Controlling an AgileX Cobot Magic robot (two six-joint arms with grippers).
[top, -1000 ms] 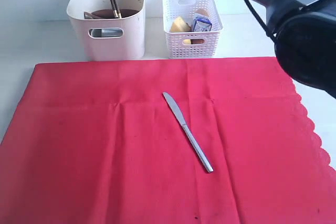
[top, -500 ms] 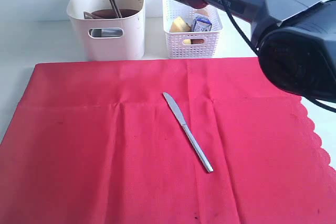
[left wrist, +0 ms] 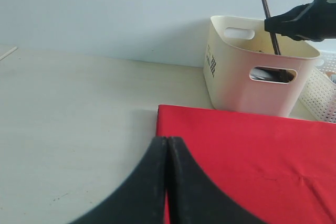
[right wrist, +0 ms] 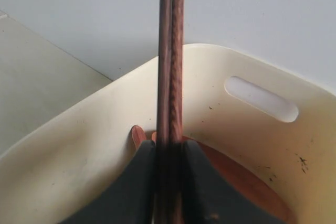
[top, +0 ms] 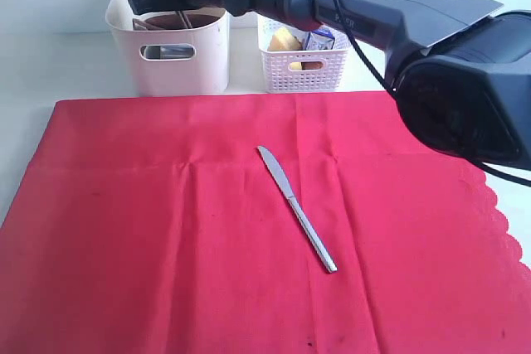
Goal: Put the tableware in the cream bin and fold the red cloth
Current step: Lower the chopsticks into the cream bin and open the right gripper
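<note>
**A:** Red cloth (top: 166,246) lies flat and fully spread on the bench (left wrist: 79,103), with no fold started. Tableware status?

**B:** Mostly in, I'd judge. The right pincer (top: 149,3) is over the cream bin (top: 178,72), clamped tight on the dark chopsticks (right wrist: 170,51). They stand upright, lower ends down inside the bin. Not let go yet.

**A:** So is that a place step?

**B:** It looks like one, with release being what it needs. Brown wooden pieces sit on the bin floor (right wrist: 236,179), probably the plate, but I can't separate the items. Something steel shows through the front handle cut-out (top: 166,52).

**A:** Bowl? Spoon?

**B:** Can't tell from these views. Nothing but the knife is out on the cloth, though.

**A:** Where's the knife?

**B:** The silver knife (top: 296,206) lies diagonally near the middle of the cloth, well apart from the bin. It's not yet binned.

**A:** Left side?

**B:** The left pincer (left wrist: 167,145) is fully closed and holding nothing. It hangs over the bench at the cloth's near corner, well apart from the bin.

**A:** And the white lattice basket (top: 303,72)?

**B:** It's just beside the bin with food in it. Not ours.

**A:** What's remaining?

**B:** Drop the chopsticks, bin the knife, then fold the cloth. I'd put it past halfway on tableware and at zero on folding.
</note>
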